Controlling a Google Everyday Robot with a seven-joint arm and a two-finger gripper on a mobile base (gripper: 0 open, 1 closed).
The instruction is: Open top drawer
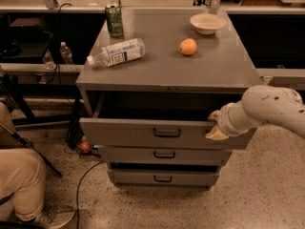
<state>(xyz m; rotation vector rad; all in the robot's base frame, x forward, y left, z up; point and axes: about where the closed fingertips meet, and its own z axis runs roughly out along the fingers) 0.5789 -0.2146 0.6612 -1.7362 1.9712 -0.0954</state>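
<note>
The top drawer (128, 132) is the widest grey drawer of the cabinet, with a dark loop handle (167, 132) at its front's centre. It stands pulled partly out, and a dark gap shows behind its front. My gripper (214, 126) is at the right end of the drawer's front, against its upper edge, well to the right of the handle. The white arm (269, 108) reaches in from the right. Two narrower drawers (164, 154) sit below, the middle one slightly out.
On the cabinet top (214, 70) are a lying plastic bottle (116, 53), a green can (114, 19), an orange (188, 46) and a white bowl (206, 23). A seated person's leg (19, 180) is at the lower left. A cable and a small red object (85, 147) lie on the floor.
</note>
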